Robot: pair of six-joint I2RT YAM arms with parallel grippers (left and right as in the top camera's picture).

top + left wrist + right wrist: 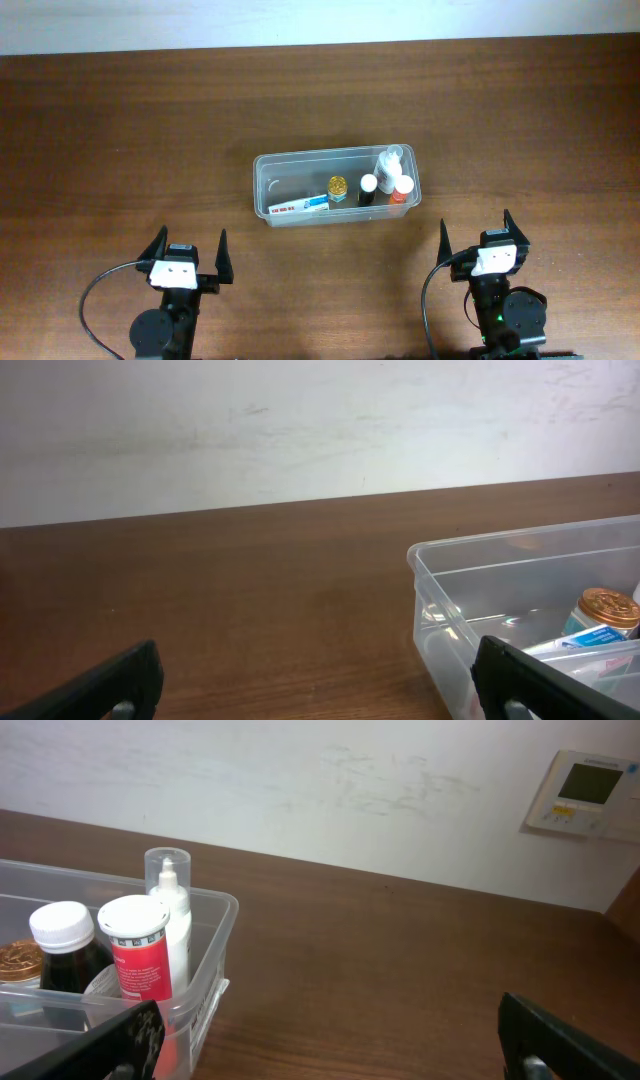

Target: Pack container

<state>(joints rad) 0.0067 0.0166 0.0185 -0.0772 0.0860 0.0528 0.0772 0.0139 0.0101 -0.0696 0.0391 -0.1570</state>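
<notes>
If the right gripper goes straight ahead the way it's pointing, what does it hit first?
Likely the white wall behind the table: the right gripper faces it across bare table, with the container just left of its line, though clearance looks slim.

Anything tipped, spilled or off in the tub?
Nothing stands out. The container sits flat on the table; the red bottle and dark bottle stand upright at its right end, the toothpaste tube lies along the near wall. No spill visible.
</notes>
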